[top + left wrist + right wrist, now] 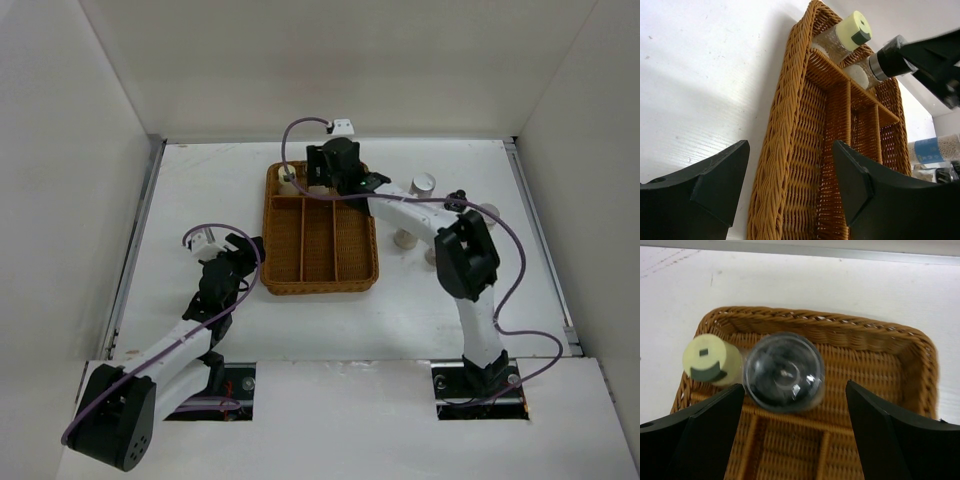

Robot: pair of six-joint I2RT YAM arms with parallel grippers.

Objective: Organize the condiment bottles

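A yellow-green-lidded jar (712, 360) and a black-lidded jar (784, 371) stand side by side in the back compartment of the brown wicker tray (900, 340). My right gripper (795, 405) hovers open above them, the black lid between and beyond its fingers, untouched. In the top view the right gripper (328, 178) hides the black jar; the yellow-green lid (288, 180) shows at its left. My left gripper (790, 170) is open and empty, raised above the table beside the tray's left wall (777, 150). It also sees both jars (842, 35) and a blue-white labelled bottle (935, 150).
Several more jars stand on the table right of the tray, among them a silver-lidded one (424, 184), one at the tray's right side (405, 238) and one behind the right arm (489, 212). The tray's three long front compartments (318, 240) hold nothing. White walls enclose the table.
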